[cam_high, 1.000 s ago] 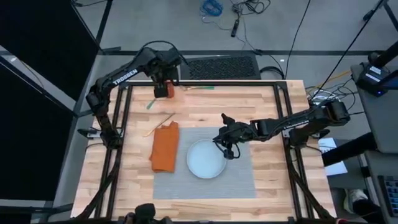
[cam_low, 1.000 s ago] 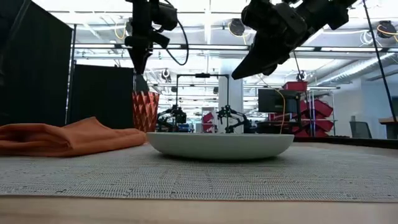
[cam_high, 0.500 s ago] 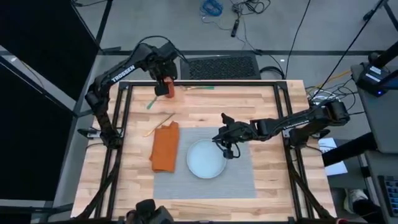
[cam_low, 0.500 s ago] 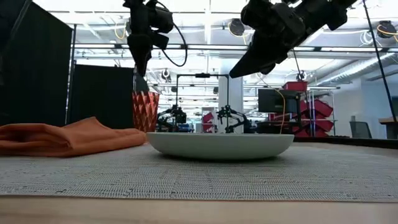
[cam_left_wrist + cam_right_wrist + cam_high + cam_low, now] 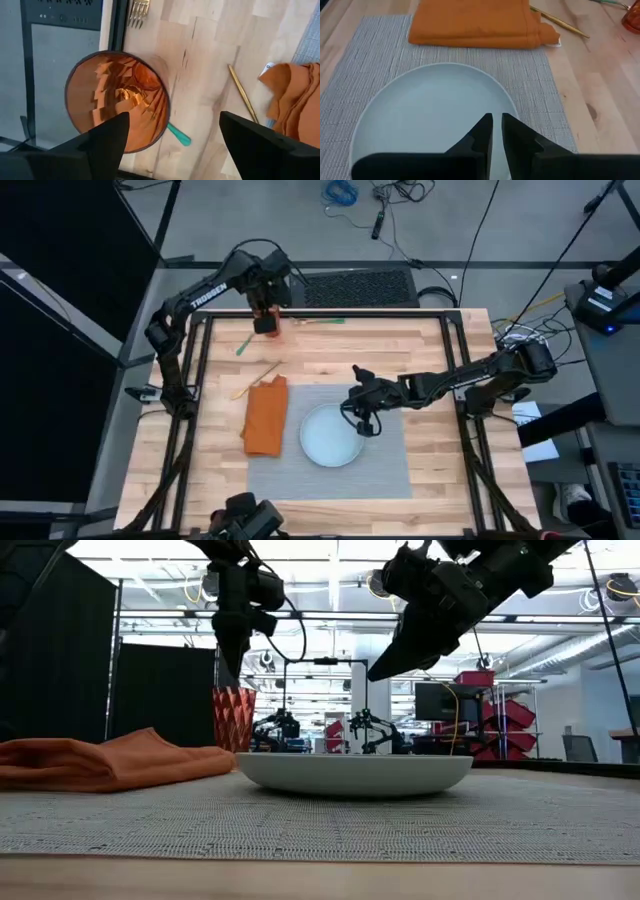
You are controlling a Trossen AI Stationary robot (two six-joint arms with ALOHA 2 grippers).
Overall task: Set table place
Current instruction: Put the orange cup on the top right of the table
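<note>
Orange napkin (image 5: 265, 414) overlaps placemat (image 5: 385, 465) beside plate (image 5: 331, 436).

pale matt plank wood on the desk (image 5: 330, 360), coarse grey weave on the placemat (image 5: 380, 45), smooth glossy glaze on the plate (image 5: 430, 110), soft orange cloth napkin (image 5: 470, 22), faceted shiny copper-toned cup (image 5: 117, 100).

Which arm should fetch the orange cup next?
Left, probably. The left gripper, open, hangs right above the orange cup at the table's far edge; the right gripper is over the plate.

Grey woven mat (image 5: 385, 465) (orange napkin (image 5: 265, 416))
</note>
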